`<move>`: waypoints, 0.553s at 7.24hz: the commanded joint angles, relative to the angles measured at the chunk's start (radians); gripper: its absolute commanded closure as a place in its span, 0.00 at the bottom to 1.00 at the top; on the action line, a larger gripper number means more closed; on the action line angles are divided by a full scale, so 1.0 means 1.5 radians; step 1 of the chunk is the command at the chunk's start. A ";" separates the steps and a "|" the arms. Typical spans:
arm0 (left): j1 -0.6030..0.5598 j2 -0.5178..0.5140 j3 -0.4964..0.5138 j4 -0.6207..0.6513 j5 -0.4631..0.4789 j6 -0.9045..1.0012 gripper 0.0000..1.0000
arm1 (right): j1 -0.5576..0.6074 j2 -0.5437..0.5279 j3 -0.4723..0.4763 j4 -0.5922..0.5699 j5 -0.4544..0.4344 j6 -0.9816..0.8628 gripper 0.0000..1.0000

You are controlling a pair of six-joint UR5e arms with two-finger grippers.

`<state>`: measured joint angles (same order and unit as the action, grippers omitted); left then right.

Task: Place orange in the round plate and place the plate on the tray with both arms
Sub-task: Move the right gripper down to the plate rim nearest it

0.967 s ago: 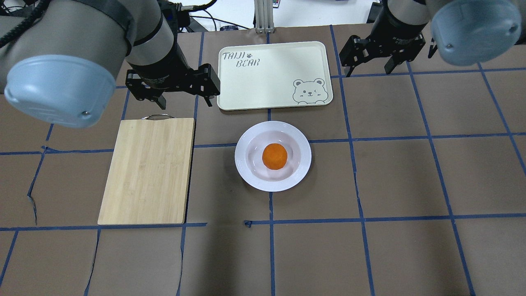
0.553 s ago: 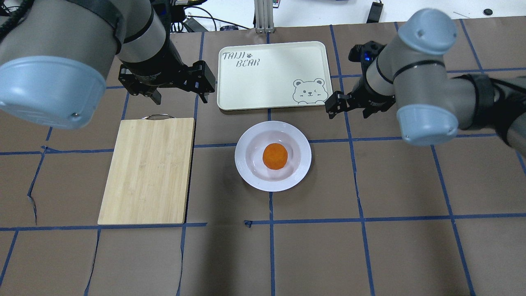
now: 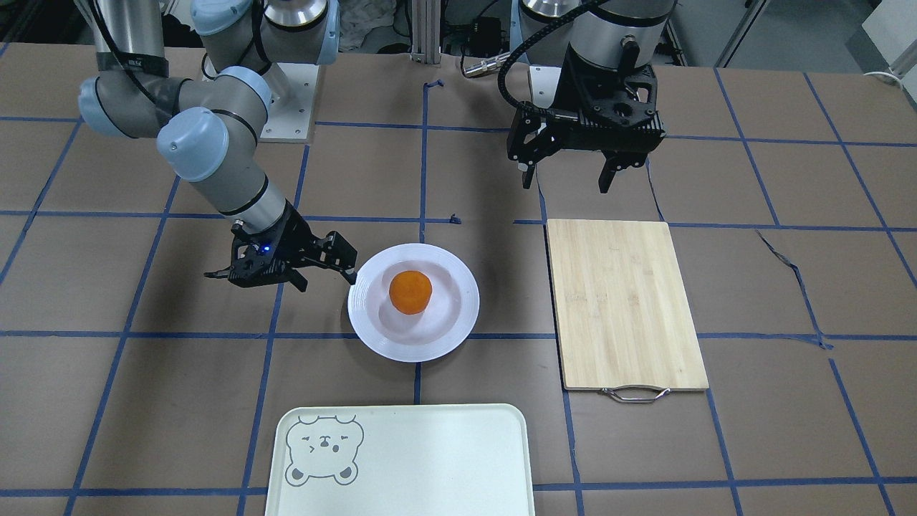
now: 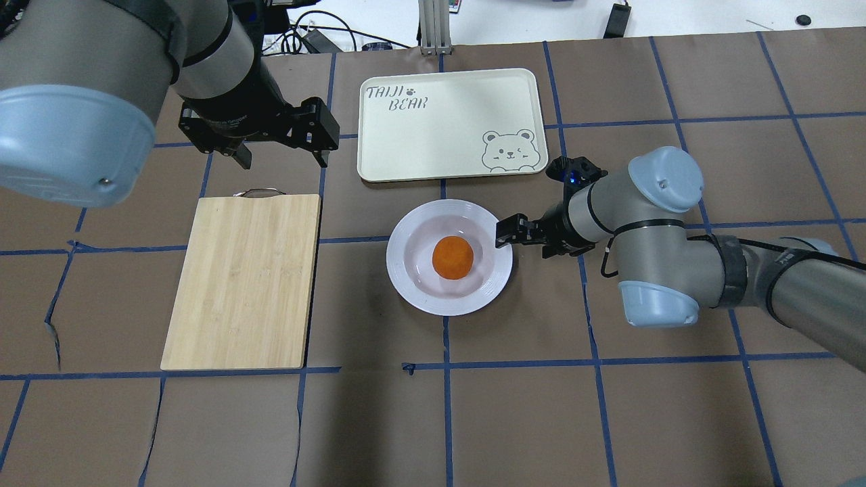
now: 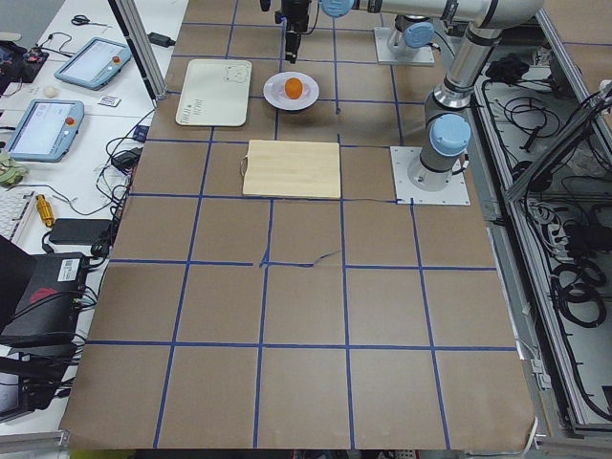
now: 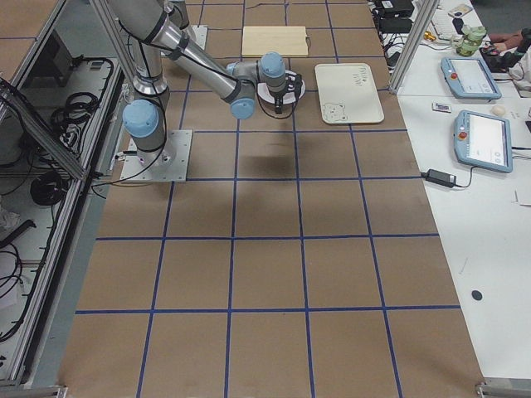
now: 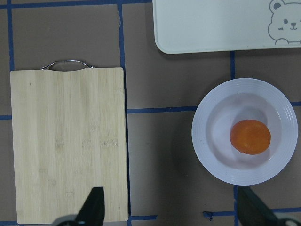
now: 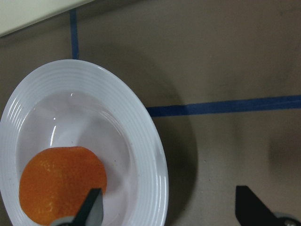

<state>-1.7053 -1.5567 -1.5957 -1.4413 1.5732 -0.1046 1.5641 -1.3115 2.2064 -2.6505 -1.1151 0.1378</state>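
- Brown paper surface w/ blue tape grid; bamboo cutting board, rect., metal handle, lies flat, well left of the round plate.
- Tray: cream, rounded corners, grey bear face; just beyond plate, not touching.
- Plate glossy white, ridged rim; orange, dimpled skin, sits in its sunken centre.
- Right gripper: fingers spread wide, straddling plate's right rim. One is over the rim, other over bare surface; contact can't tell.
- Left gripper: fingers wide, holding nothing, above surface by board's handle end, well apart from plate.

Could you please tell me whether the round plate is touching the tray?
Apart. The overhead view shows a strip of brown table between the round plate and the tray; the left wrist view confirms the gap.
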 commanded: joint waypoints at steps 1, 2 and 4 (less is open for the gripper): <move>0.003 0.000 0.001 0.000 -0.003 0.000 0.00 | 0.027 0.036 0.010 -0.064 0.017 0.038 0.00; 0.003 0.000 0.001 0.000 -0.003 0.000 0.00 | 0.029 0.037 0.010 -0.065 0.016 0.041 0.00; 0.003 0.000 0.001 0.000 -0.003 0.000 0.00 | 0.029 0.037 0.021 -0.066 0.017 0.048 0.00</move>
<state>-1.7012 -1.5570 -1.5939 -1.4419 1.5693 -0.1043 1.6061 -1.2574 2.2308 -2.7469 -1.0898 0.2001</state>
